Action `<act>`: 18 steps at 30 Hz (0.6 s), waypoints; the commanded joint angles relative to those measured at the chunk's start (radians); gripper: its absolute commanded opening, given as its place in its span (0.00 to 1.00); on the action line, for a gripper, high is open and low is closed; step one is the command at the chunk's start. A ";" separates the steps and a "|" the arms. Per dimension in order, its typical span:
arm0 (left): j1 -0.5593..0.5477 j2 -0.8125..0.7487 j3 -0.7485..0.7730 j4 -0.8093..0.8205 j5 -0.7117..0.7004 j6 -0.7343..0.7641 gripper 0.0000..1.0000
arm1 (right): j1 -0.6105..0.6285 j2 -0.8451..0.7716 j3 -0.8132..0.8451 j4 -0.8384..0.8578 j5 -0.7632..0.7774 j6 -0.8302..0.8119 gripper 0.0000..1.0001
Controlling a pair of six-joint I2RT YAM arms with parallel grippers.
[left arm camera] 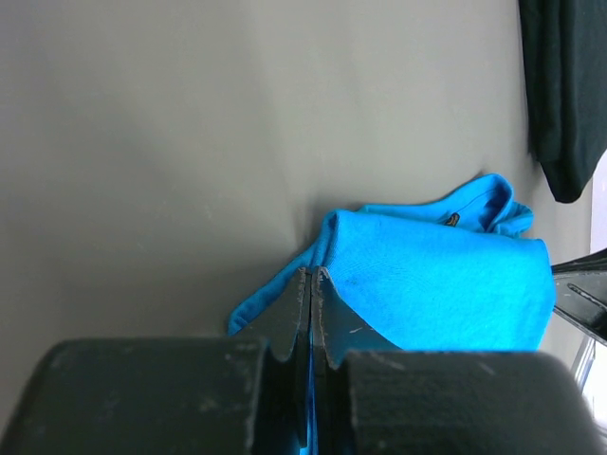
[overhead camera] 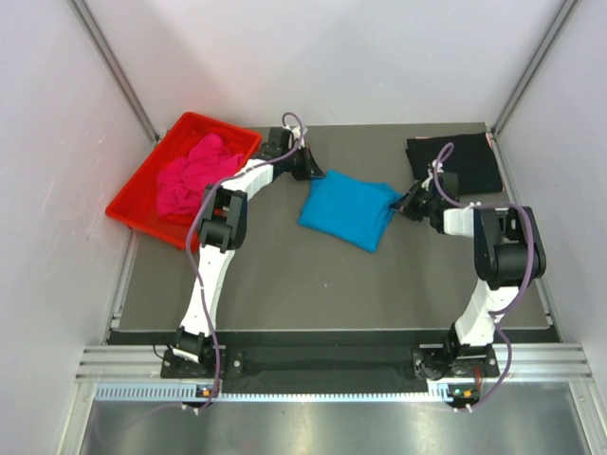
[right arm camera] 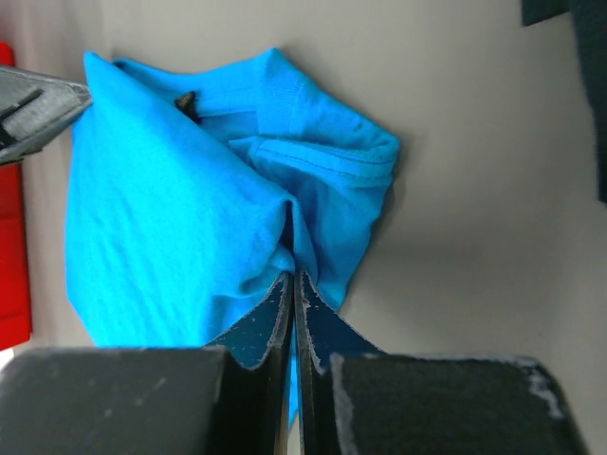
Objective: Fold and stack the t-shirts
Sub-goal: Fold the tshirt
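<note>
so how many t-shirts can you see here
3. The blue t-shirt is mid-table, held by the left claw and right claw; black t-shirt at the far right corner; pink t-shirt bunched in the red tray, far left. That heap could hide another.

The dark grey table mat [overhead camera: 332, 284] is flat and matte, and its near half is bare. Three things lie directly on it. A turquoise-blue t-shirt [overhead camera: 349, 210] sits just past the centre towards 12 o'clock, bunched into a rough, skewed rectangle. A black t-shirt [overhead camera: 460, 161] lies folded flat in the 2 o'clock corner, well apart from the blue one. A red plastic tray [overhead camera: 142, 204] sits at 10 o'clock, turned askew, its outer side reaching past the mat's left edge.
</note>
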 commanded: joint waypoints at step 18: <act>0.033 0.010 -0.001 0.025 -0.101 0.006 0.00 | -0.037 -0.099 -0.046 0.103 -0.038 0.004 0.01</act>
